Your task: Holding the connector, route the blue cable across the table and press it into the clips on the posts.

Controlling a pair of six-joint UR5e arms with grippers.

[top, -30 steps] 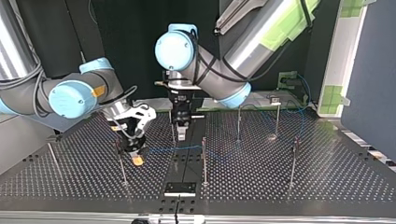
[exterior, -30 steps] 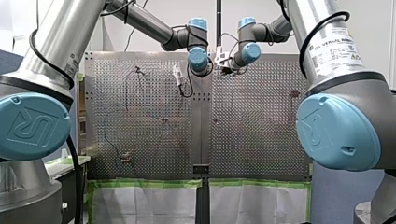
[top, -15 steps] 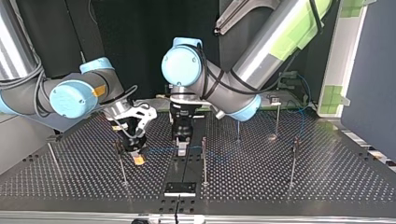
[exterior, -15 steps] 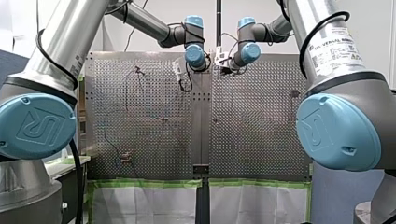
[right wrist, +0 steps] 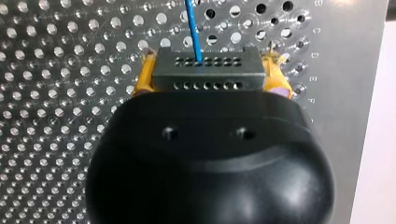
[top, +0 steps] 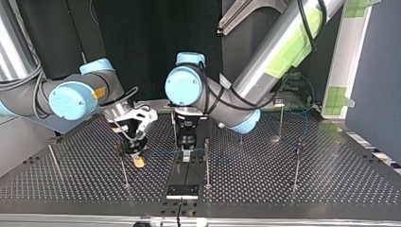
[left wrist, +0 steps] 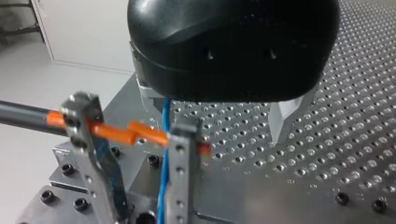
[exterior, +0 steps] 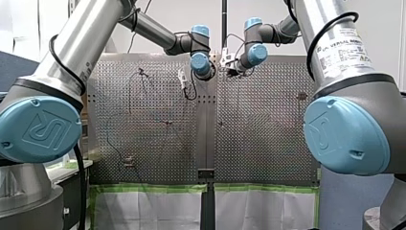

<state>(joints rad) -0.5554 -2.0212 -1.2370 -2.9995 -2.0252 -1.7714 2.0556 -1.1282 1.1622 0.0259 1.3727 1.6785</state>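
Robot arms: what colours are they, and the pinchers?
Both my left arm and my right arm are silver tubes with round blue caps and black cables. A white label marks my right arm. Black-bodied, my left gripper has pale fingers; my right gripper has yellow pads.

My left arm (exterior: 81, 43) and my right arm (exterior: 311, 19) are thick silver tubes with light blue round caps at the joints. The big cap (exterior: 40, 129) at the lower left of the front view bears a raised UR logo, a black cable (exterior: 78, 191) runs below it, and a white label (exterior: 344, 50) with black print sits at the upper right. My left hand (left wrist: 217, 112) and my right hand (right wrist: 210, 74) each have a rounded black housing with two small holes, and the right one has yellow pads (right wrist: 144, 77).
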